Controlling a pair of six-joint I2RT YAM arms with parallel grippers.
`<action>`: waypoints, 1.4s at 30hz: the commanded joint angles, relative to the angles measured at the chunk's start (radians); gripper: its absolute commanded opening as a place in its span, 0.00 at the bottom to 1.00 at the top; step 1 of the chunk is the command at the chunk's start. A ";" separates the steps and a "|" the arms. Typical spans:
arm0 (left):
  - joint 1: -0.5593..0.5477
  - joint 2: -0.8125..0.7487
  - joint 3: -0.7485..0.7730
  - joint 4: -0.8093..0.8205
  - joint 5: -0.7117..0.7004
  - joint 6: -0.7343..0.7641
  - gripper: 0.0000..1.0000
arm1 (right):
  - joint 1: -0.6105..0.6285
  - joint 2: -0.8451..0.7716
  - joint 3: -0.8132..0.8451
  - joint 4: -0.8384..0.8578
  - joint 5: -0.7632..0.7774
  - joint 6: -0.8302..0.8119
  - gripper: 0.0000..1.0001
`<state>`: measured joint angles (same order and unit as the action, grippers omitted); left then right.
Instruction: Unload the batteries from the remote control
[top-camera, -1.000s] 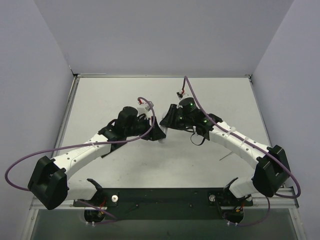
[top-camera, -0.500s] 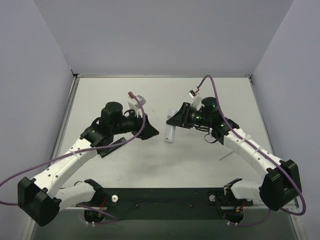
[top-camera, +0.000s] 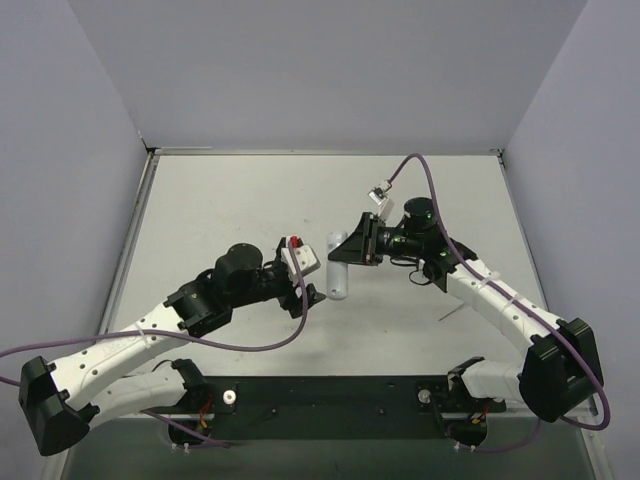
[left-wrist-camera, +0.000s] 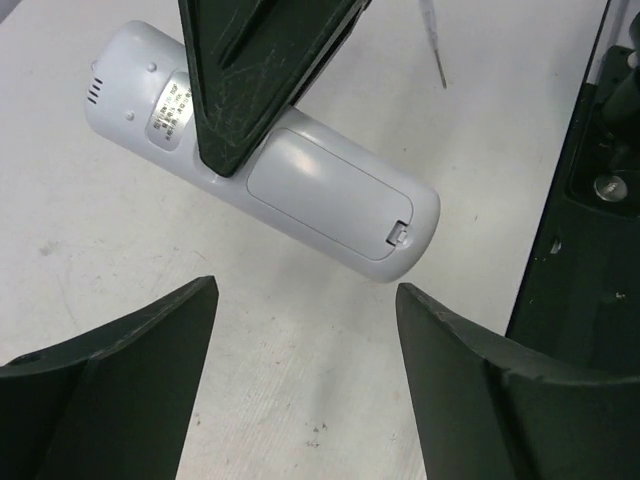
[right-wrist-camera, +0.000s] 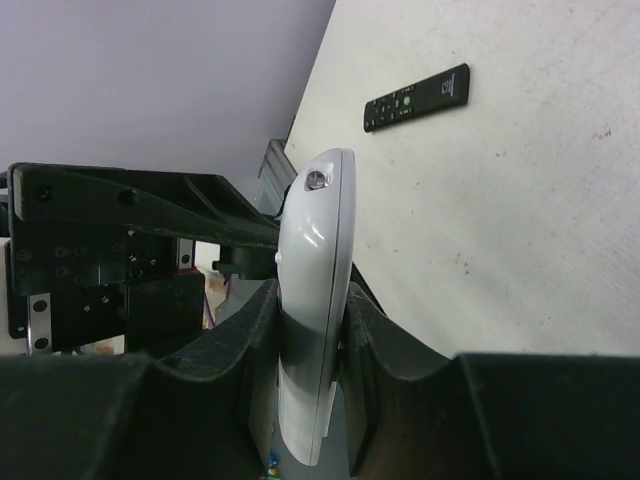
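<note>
Both arms bent low over the table: left arm and right arm reach inward. The right pincer clamps the white remote. The left pincer gapes wide, the remote's shut battery cover just ahead of it. The batteries are hidden.

- Left arm: white links with black joint housings and a blocky black shoulder.
- Right arm: same white-and-black build. Green lights glowed on its black wrist motor.
- Cables: one purple cable per arm, left cable and right cable. Each ended in a small white plug; the left plug carried a red tab.
- Base plate: flat and black, under both arms.
- Left fingers: matte black wedges with smooth faces.
- Right finger: black and tapered, covered in fine pale scratches.
</note>
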<state>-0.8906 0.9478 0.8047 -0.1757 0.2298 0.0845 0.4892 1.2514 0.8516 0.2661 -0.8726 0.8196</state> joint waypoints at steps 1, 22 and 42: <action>-0.045 0.025 0.018 0.033 -0.101 0.133 0.84 | -0.014 -0.018 -0.035 0.031 -0.052 0.019 0.00; -0.079 -0.018 -0.144 0.206 0.014 0.224 0.82 | 0.002 0.075 -0.209 0.320 -0.063 0.151 0.00; -0.079 0.014 -0.148 0.180 0.051 0.244 0.72 | 0.075 0.181 -0.174 0.383 -0.040 0.194 0.00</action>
<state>-0.9672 0.9562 0.6456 -0.0296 0.2478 0.3256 0.5522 1.4208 0.6292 0.5598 -0.9016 0.9966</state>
